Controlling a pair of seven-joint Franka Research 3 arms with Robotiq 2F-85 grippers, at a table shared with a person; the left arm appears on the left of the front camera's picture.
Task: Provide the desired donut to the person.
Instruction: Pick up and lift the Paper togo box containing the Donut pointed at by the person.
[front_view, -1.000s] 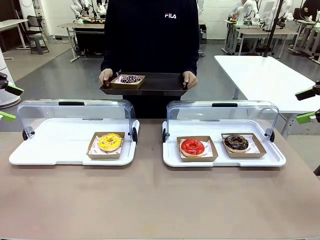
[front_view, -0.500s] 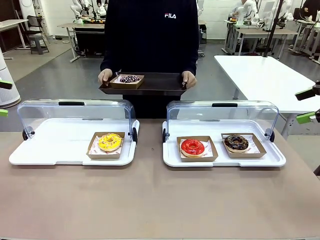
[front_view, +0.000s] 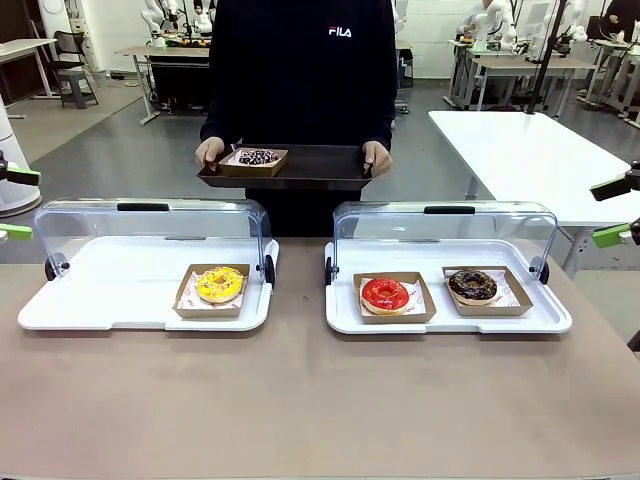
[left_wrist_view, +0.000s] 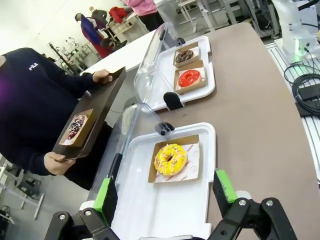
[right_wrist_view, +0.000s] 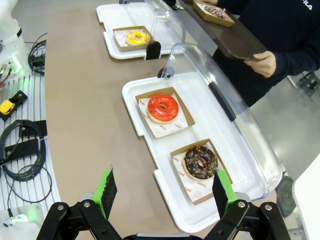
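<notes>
The person (front_view: 300, 70) in a dark navy FILA sweatshirt stands at the far side holding a dark tray (front_view: 305, 172) with a sprinkled chocolate donut in a carton (front_view: 258, 159). A yellow donut (front_view: 219, 284) lies in the left white case (front_view: 100, 300). A red donut (front_view: 385, 294) and a chocolate donut (front_view: 472, 286) lie in the right case (front_view: 540, 318). My left gripper (left_wrist_view: 162, 195) hangs open above the left case's near end. My right gripper (right_wrist_view: 164, 192) hangs open above the right case, near the chocolate donut (right_wrist_view: 200, 162).
Both cases have clear lids (front_view: 150, 225) raised at the back. The brown table (front_view: 300, 400) lies bare in front of the cases. Cables (right_wrist_view: 20, 150) run off the table's end. A white table (front_view: 530, 160) stands at the back right.
The left gripper's green pads at the picture's left edge shifted slightly up and down. The person kept the tray at about the same height. The donuts have not moved.
</notes>
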